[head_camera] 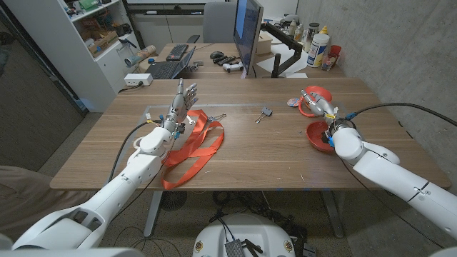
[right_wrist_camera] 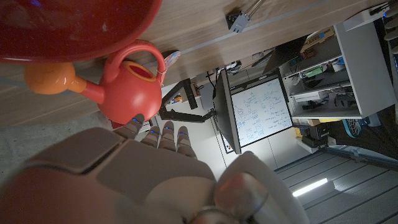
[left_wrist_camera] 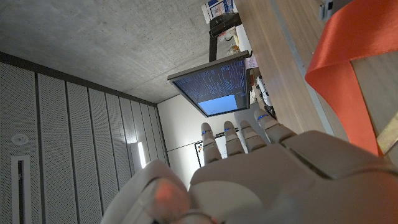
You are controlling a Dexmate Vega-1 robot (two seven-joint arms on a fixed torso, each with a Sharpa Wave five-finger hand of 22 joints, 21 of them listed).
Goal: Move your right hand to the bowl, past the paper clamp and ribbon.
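Head overhead — wrists close, inverted

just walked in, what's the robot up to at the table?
The right hand is over at the table's right side, above the red bowl, fingers reaching toward a red watering can; it holds nothing. The left hand is raised, fingers apart, above the orange ribbon, also holding nothing. The paper clamp sits mid-table, between the ribbon and the bowl, so the right hand is already past both.
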